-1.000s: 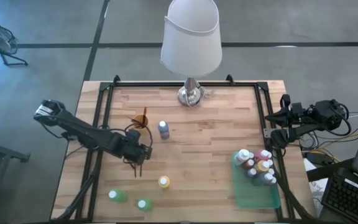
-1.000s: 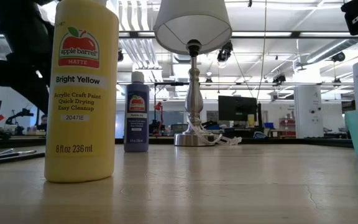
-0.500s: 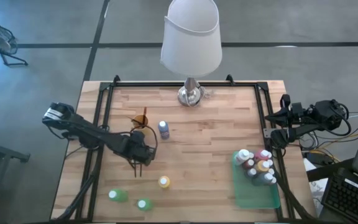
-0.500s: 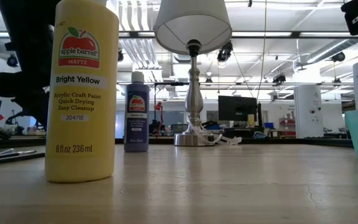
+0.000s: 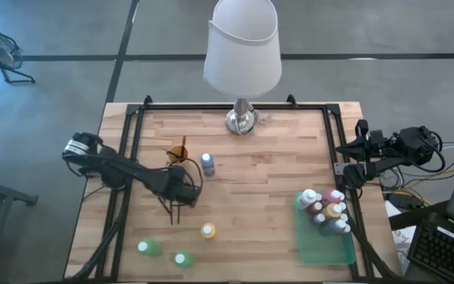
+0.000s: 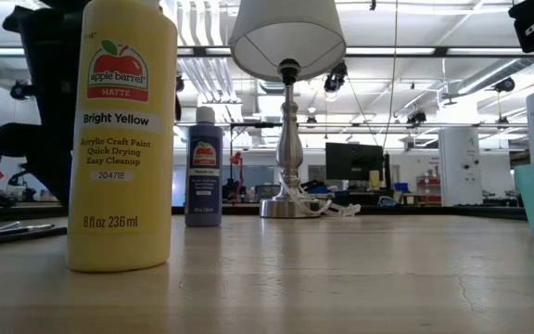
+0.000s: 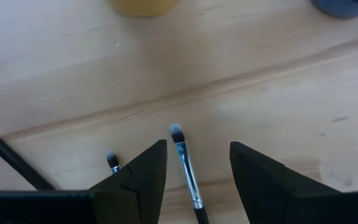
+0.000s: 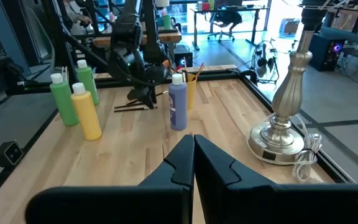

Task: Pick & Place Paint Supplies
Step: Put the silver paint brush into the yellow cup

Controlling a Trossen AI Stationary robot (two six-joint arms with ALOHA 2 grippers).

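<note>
Several thin dark paintbrushes (image 5: 172, 210) lie flat on the wooden table, left of the middle. My left gripper (image 7: 194, 186) points steeply down over them, open, one finger on either side of one brush (image 7: 186, 167) without touching it. A second brush tip (image 7: 112, 160) lies just outside one finger. Loose bottles stand upright on their bases: purple (image 5: 207, 164), yellow (image 5: 208, 231) and two green (image 5: 150, 248). My right gripper (image 8: 193, 155) waits shut, raised at the table's right edge (image 5: 351, 172).
A green tray (image 5: 319, 251) at the near right holds several white-capped bottles (image 5: 325, 211). A lamp (image 5: 241, 118) stands at the far middle. An orange cup (image 5: 181, 148) with brushes stands beside the purple bottle. Bare wood lies between the loose bottles and the tray.
My left gripper has come down toward the paintbrushes and shifted slightly toward the table's right edge, tipping more steeply downward. Its fingers have kept the same gap. Nothing on the table has moved.
</note>
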